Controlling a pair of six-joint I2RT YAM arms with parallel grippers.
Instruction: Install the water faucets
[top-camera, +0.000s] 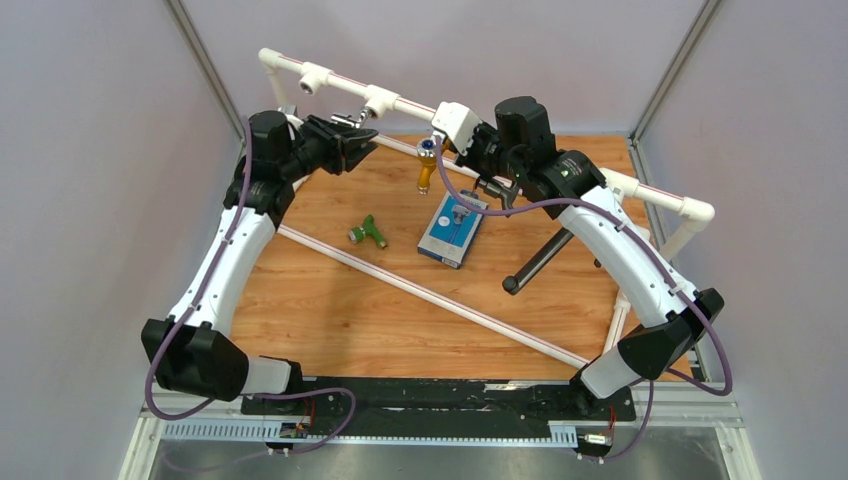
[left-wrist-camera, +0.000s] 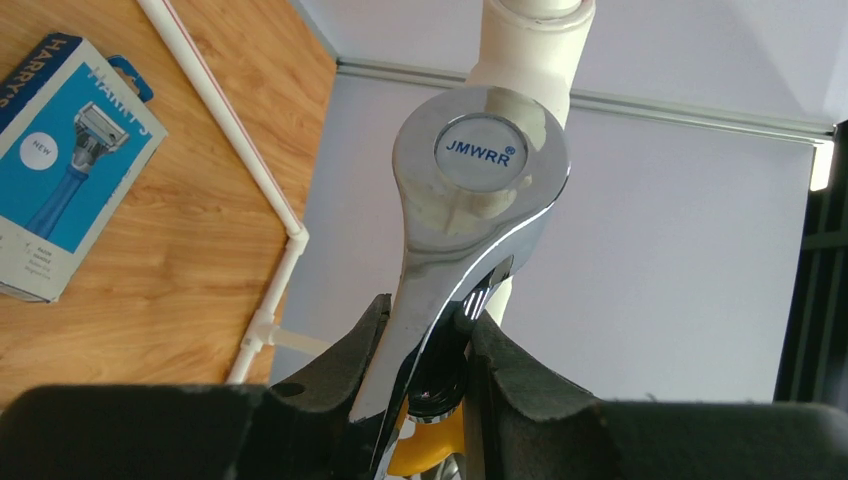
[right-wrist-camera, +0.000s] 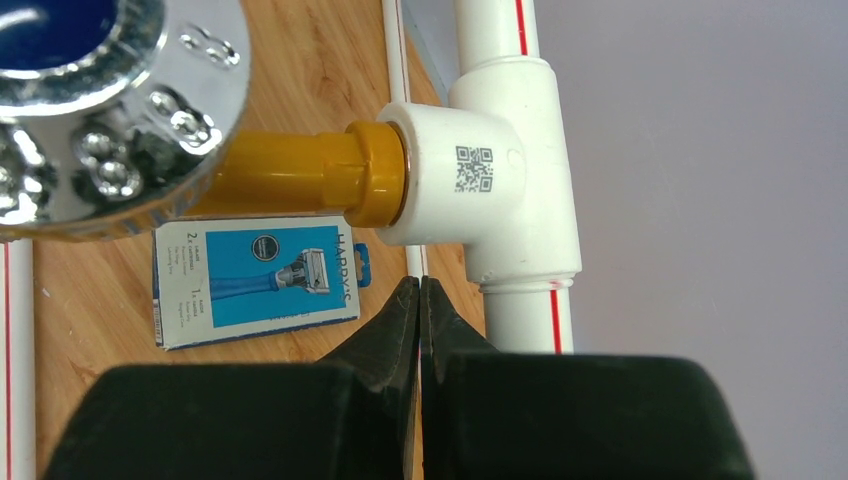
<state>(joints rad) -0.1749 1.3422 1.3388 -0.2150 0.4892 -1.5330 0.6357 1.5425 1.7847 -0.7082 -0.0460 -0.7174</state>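
left gripper (left-wrist-camera: 425, 322) was clamped on the chrome faucet (left-wrist-camera: 478, 190), which sat up against the white tee (left-wrist-camera: 528, 55). right gripper (right-wrist-camera: 418, 300) was pinched closed, empty, beside the yellow tap (right-wrist-camera: 300, 172). step looked like screwing the chrome one in; next probably needed a wrist turn keeping threads straight. green faucet (top-camera: 368, 232) lay loose on the table (top-camera: 330, 300).

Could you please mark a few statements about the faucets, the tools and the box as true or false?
1. The green faucet lies on the table, clear of both tools. True.
2. The right tool grips the yellow-bodied faucet. False: it is shut on nothing, near the white tee that holds that faucet.
3. The left tool is closed on the chrome faucet. True.
4. The blue box stands on end. False: it lies flat on the table.
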